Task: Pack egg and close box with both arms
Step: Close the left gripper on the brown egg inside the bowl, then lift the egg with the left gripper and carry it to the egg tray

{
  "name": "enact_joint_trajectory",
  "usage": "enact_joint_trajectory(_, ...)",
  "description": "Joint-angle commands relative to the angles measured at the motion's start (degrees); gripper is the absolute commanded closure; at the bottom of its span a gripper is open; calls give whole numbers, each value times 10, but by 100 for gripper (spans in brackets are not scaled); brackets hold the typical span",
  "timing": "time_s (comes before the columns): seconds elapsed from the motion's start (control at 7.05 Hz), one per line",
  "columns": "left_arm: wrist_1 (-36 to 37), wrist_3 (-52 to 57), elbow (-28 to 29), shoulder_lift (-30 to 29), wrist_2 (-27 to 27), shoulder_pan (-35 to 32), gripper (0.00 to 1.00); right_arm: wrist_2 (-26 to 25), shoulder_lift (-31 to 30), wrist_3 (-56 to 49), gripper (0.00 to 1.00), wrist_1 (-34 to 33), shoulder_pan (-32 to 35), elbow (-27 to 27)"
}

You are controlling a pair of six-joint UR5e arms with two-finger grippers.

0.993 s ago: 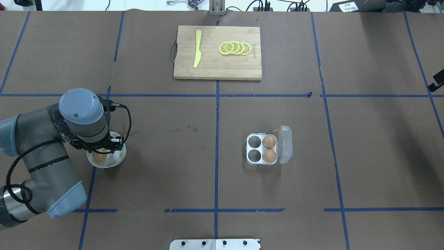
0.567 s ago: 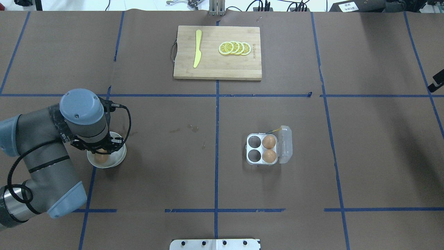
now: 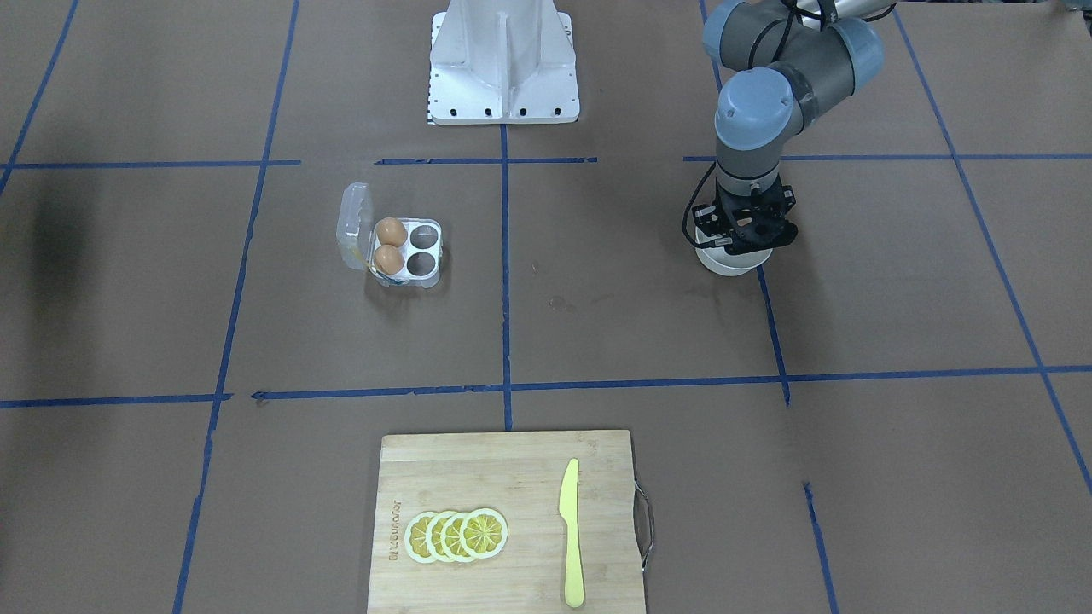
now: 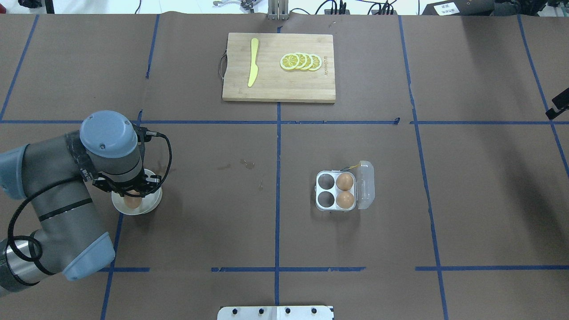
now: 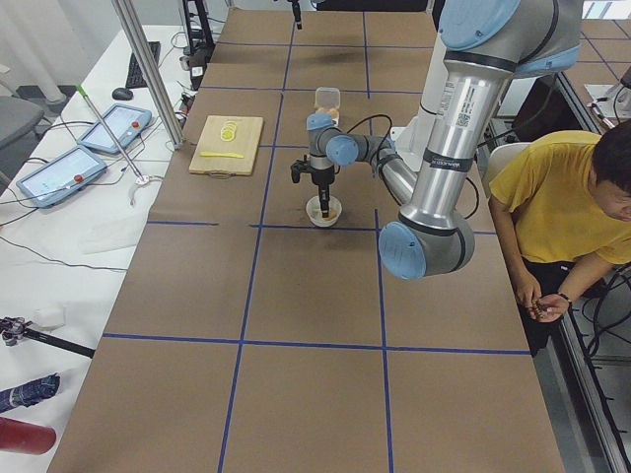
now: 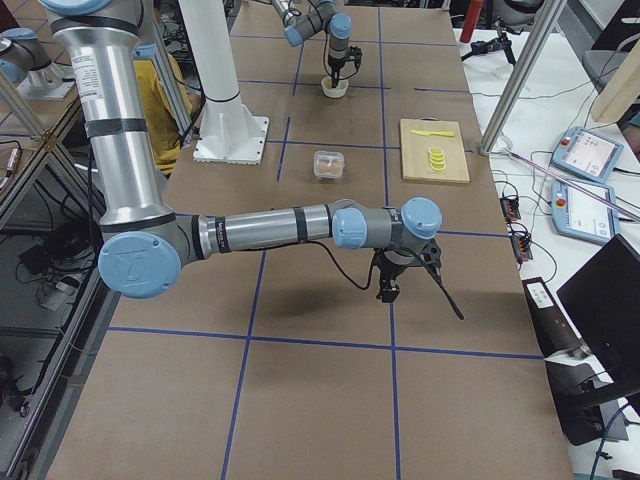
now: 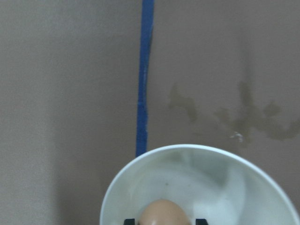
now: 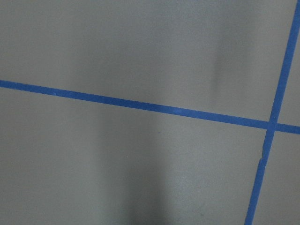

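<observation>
The egg (image 4: pixel 132 201) lies in a round white bowl (image 4: pixel 153 202) at the table's left. My left gripper (image 4: pixel 132 195) hangs straight down into the bowl. In the left wrist view its black fingertips (image 7: pixel 130 221) stand on either side of the egg (image 7: pixel 164 213) and are closed on it, so it is holding the egg. The box (image 4: pixel 335 191) sits right of centre, lid (image 4: pixel 365 184) open, two brown eggs (image 4: pixel 344 182) in its right cells, its left cells empty. My right gripper (image 6: pixel 388 292) hangs low over bare table at the far right; I cannot tell its state.
A wooden cutting board (image 4: pixel 278 84) with a yellow knife (image 4: pixel 253 62) and lemon slices (image 4: pixel 301 61) lies at the far side. The robot's white base (image 3: pixel 503 60) stands at the near edge. An operator (image 5: pixel 562 197) sits beside the table.
My left arm has shifted slightly to the right over the bowl. The egg has shifted slightly to the right in the bowl; the bowl and box have stayed put.
</observation>
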Motion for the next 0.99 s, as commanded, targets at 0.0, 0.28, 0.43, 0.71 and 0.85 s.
enact_joint_trajectory(0.0, 39, 2, -15, -43, 0, -15, 100, 5, 1, 0, 0, 0, -1, 0)
enact_joint_trajectory(0.28, 49, 4, -14, -112, -3, -13, 100, 8, 2, 0, 0, 0, -1, 1)
enact_joint_trajectory(0.43, 31, 2, 1, -157, -6, -10, 100, 8, 2, 1, 0, 0, -1, 2)
enact_joint_trajectory(0.71, -97, 5, 45, -189, -11, 18, 100, 9, 3, 0, 0, 0, -1, 2)
enact_joint_trajectory(0.85, -133, 22, 67, -216, -11, 30, 100, 10, 4, 1, 0, 0, -1, 3)
